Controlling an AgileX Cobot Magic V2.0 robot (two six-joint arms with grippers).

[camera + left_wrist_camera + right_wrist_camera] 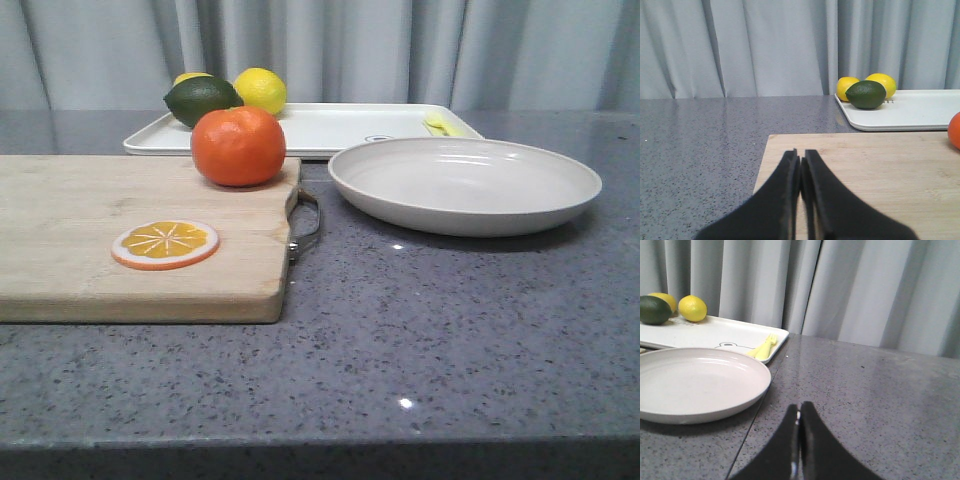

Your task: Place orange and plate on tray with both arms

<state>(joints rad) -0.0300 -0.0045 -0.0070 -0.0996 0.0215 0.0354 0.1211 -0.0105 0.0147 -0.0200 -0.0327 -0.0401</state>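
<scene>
Orange (238, 146) on cutting board (130, 240), plate (465, 184) right, tray (330, 128) far behind.
Left gripper (800, 161) and right gripper (799, 412) closed, empty; second lemon (192, 78) mostly hidden behind lime (202, 99).

Orange (238, 146) on board; empty plate (465, 184) before white tray (330, 128).

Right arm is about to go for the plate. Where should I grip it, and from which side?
Take the plate by its raised rim on the near right edge, the side facing the right end effector. It lies flat on the countertop, so only the thin rim offers a pinch. The end effector is shut; open it first.
</scene>
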